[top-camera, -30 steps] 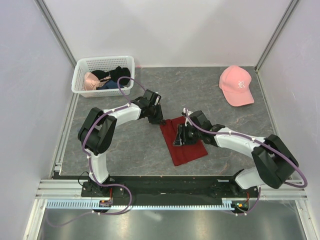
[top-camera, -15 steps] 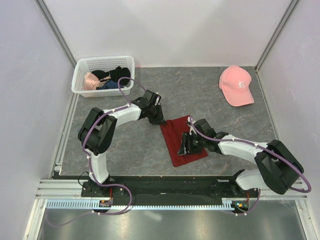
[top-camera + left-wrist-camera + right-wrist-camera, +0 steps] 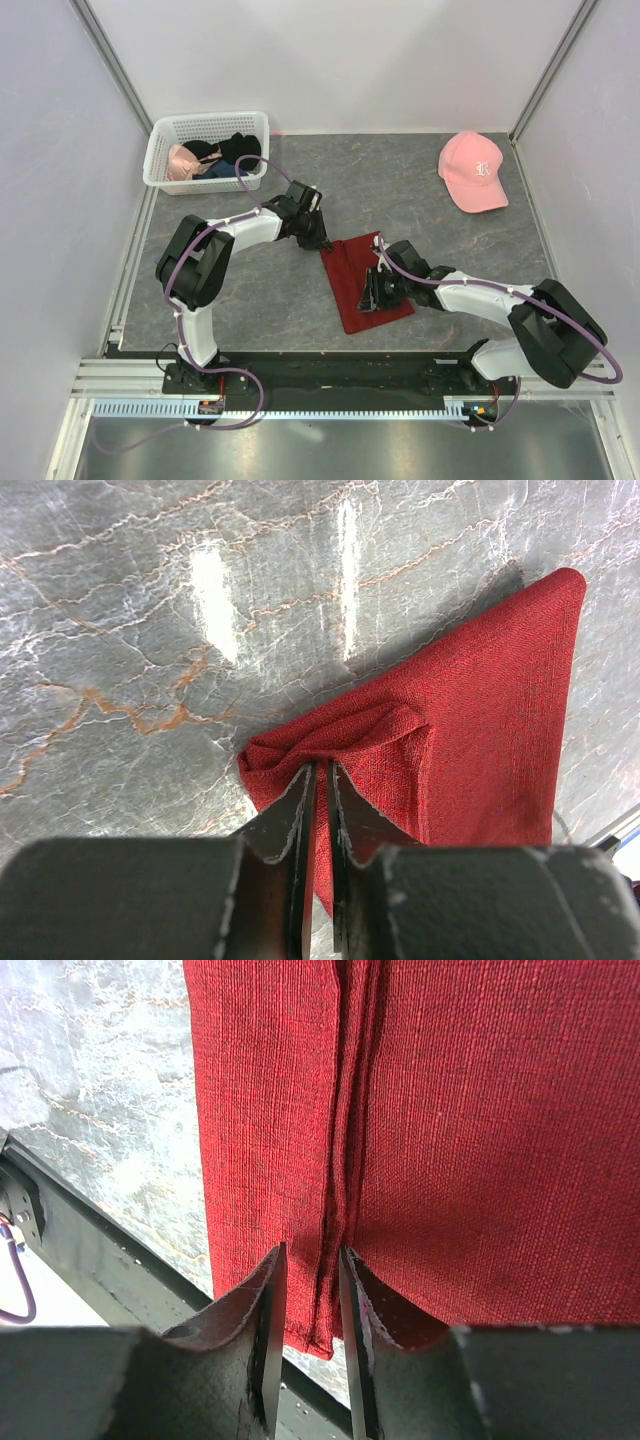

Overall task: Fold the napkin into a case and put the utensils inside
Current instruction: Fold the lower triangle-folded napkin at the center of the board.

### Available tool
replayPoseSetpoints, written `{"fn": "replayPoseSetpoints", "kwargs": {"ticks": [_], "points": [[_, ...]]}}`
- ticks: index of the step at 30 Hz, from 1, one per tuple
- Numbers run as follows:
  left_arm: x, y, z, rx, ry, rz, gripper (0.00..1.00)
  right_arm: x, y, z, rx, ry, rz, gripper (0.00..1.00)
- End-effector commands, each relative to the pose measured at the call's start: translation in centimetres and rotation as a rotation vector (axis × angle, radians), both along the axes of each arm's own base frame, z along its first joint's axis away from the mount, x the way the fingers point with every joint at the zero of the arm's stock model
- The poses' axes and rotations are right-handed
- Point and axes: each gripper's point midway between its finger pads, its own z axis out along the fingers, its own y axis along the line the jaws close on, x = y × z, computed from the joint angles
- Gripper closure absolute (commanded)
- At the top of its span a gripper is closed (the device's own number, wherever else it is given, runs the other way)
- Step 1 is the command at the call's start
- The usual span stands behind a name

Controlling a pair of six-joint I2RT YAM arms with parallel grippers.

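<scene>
The dark red napkin (image 3: 352, 268) lies flat on the grey marble table, folded over, with a doubled edge running along its length (image 3: 345, 1110). My left gripper (image 3: 322, 243) is at its far left corner, shut on a bunched tuck of the cloth (image 3: 330, 735), fingertips together (image 3: 320, 768). My right gripper (image 3: 368, 300) sits low over the near part of the napkin. Its jaws (image 3: 310, 1252) stand a narrow gap apart, astride the doubled edge close to the napkin's near end. No utensils are in view.
A white basket (image 3: 160, 150) holding pink and black garments stands at the back left. A pink cap (image 3: 473, 170) lies at the back right. The black base rail (image 3: 330, 365) runs just beyond the napkin's near end (image 3: 80, 1250).
My right gripper has slid along the napkin towards its near end, and its jaws have narrowed. The left gripper has kept its hold on the corner.
</scene>
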Motion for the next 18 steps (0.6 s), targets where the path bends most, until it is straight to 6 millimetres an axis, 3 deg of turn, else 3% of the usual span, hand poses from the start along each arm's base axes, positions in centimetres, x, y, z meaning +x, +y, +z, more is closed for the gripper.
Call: {"fn": "replayPoseSetpoints", "kwargs": {"ticks": [1,5,8,13,18], "points": [[-0.1,-0.4,-0.3,-0.027,0.02,0.009,0.86,0.6,0.4,-0.3,0.01,-0.018,-0.016,0.66],[0.0,-0.5,-0.1,-0.034,0.016,0.006,0.87,1.0,0.3,-0.1,-0.007,-0.036,-0.019,0.78],[0.0,-0.5,-0.1,-0.035,0.015,0.007,0.87,1.6,0.0,1.0,-0.025,-0.069,-0.026,1.0],[0.0,-0.6,0.0,-0.041,0.012,0.006,0.87,2.2,-1.1,2.4,-0.095,-0.109,-0.031,1.0],[0.0,-0.7,-0.1,-0.048,0.014,0.008,0.87,2.5,-1.7,2.1,-0.128,-0.119,-0.051,1.0]]}}
